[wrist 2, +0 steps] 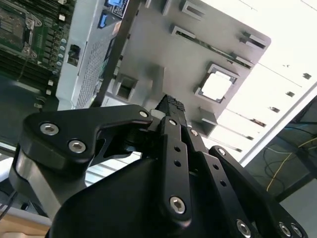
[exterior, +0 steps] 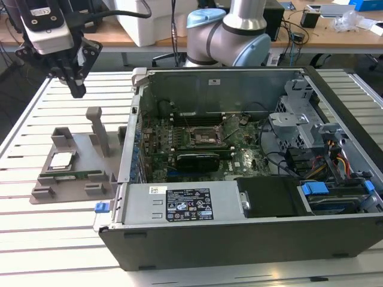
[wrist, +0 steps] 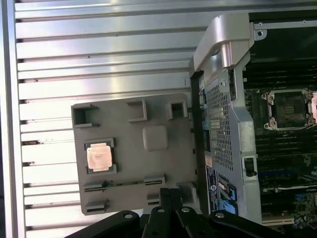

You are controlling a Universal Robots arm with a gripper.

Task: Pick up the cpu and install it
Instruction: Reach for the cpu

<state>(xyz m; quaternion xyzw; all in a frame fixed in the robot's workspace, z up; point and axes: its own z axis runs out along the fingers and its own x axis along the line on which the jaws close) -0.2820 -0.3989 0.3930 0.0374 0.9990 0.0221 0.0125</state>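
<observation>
Nearest in the exterior view, the open computer case lies on its side on the slatted desk, so the board faces up and can be reached from above. Its power supply carries a black printed label and a small white sticker; the writing on both is too small to tell. Deeper in the case, the square socket sits in the middle of the green board with no chip in it. I judge this to be where the part belongs.

At the exterior view's left, just beside the case, a grey holder tray presents parts in moulded pockets. The cpu lies flat in its square nest with its metal face up, likely to keep it at a known spot for a pick from above.

Beyond and above the tray hangs the tool, well apart from the cpu, its fingers drawn together with nothing between them. Farther back stand the arm's base and other desks strewn with cables.
</observation>
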